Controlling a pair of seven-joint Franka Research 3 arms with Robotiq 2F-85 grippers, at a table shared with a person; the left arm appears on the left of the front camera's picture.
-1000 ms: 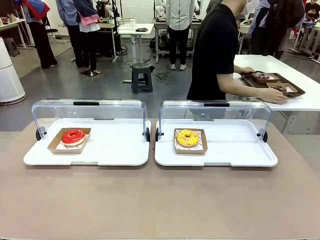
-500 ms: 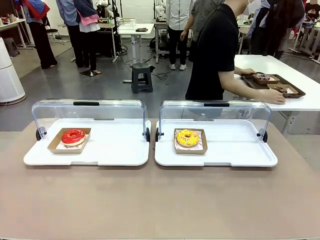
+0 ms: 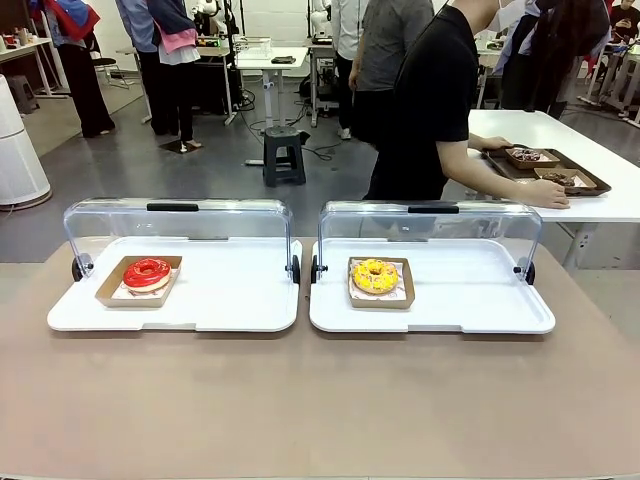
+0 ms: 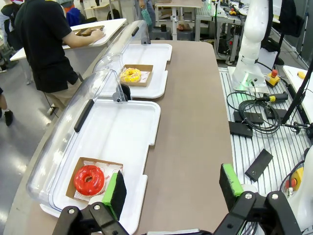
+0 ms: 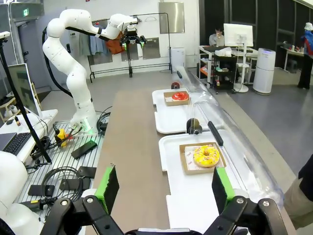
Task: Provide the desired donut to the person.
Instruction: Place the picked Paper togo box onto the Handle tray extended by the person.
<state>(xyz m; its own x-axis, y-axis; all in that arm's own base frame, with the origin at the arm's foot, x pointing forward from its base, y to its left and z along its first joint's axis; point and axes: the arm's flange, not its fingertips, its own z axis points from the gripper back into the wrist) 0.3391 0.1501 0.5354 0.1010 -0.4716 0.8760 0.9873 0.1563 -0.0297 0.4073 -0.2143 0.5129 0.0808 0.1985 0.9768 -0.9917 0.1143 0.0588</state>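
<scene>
Both grippers, left and right, hang wide open and empty above the table, while the person handles a brown tray.

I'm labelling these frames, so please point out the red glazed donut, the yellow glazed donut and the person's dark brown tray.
Red glazed donut [image 3: 147,272], front view: on its glazed ring.
Yellow glazed donut [image 3: 375,275], front view: on its yellow glaze.
Dark brown rectangular tray [image 3: 590,180], front view: on its right-hand rim.
</scene>
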